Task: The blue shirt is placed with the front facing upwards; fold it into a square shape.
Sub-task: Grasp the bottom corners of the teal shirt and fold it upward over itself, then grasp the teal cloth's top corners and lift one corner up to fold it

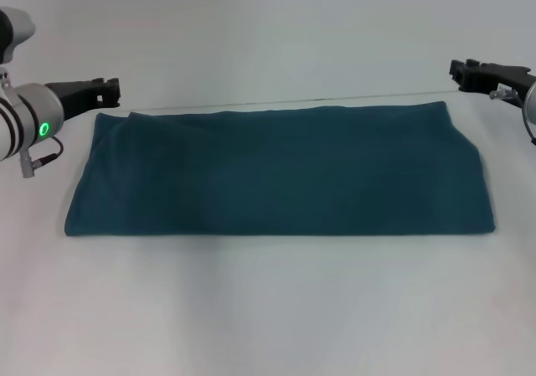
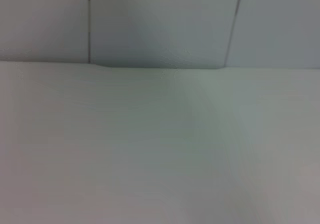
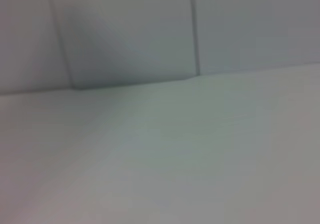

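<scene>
Left gripper (image 1: 107, 91) hung off the shirt's far left corner, above the table (image 1: 268, 309), holding nothing; whether its fingers were spread or pressed together could not be told.

Blue shirt (image 1: 280, 171) lay mid-table as a long, flat band running left to right, lettering, sleeves and neckline hidden. Judged: lengthwise folding done, band much wider than deep, so end-over-end folds left to reach a square.

Right gripper (image 1: 477, 73) hung just past the far right corner, clear of the cloth, empty; finger state could not be told.

Wrist views showed only bare table and wall.
</scene>
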You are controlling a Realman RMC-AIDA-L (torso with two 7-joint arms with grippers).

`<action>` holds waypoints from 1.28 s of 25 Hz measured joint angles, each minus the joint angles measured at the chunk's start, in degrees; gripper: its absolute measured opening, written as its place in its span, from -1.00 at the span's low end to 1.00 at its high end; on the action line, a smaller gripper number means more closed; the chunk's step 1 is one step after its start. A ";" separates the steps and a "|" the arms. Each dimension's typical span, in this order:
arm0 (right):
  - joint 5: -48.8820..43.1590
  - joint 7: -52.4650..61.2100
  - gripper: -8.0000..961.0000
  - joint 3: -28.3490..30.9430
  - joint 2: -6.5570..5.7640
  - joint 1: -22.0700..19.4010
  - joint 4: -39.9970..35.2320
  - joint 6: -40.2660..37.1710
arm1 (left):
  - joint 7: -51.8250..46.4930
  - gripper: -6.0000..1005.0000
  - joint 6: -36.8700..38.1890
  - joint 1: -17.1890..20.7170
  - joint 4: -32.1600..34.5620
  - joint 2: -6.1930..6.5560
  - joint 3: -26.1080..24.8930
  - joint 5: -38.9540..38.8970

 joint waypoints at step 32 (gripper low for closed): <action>3.54 14.83 0.56 -9.59 -1.22 -23.46 -15.35 -34.65 | -4.42 0.72 26.27 17.52 16.25 -0.95 0.03 -5.55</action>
